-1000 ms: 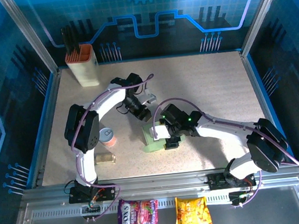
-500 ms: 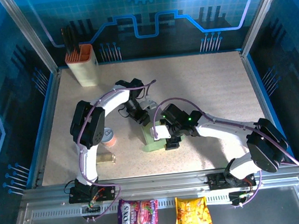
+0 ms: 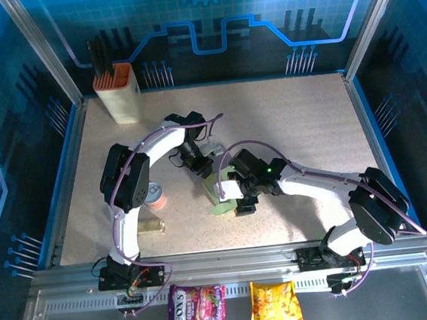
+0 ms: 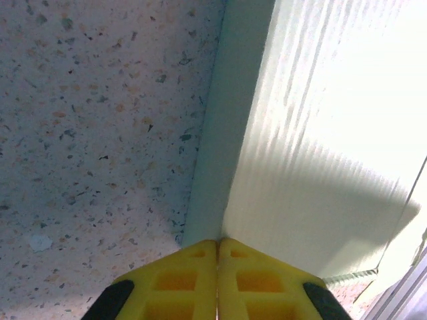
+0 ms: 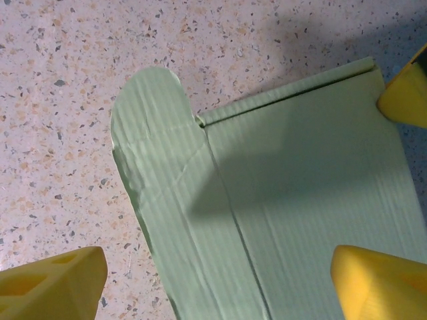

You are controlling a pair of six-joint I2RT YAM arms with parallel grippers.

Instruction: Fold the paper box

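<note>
Mint-green paper box (image 3: 216, 205) is seen from above at the middle of the table (image 3: 307, 113), mostly hidden beneath the left gripper (image 3: 210, 172) and right gripper (image 3: 240, 197). "FOX'S" is read on a candy bag (image 3: 196, 310) off the table's near edge. Left wrist: fingers (image 4: 193, 273) are pressed together at the box's crease, and whether cardboard is pinched cannot be told. Right wrist: fingers (image 5: 53, 283) are spread astride the box.

1. The table (image 3: 292, 114) has a pale, speckled top like stone, beige with small dark and orange flecks.
2. Behind the table stands a blue wall panel (image 3: 259, 8) with lighter circuit-like lines and a gear drawing.
3. Aluminium posts (image 3: 41, 55) rise at the far corners of the table.
4. A grey metal rail (image 3: 232, 272) runs along the near edge of the table.
5. The table top is unevenly lit.
</note>
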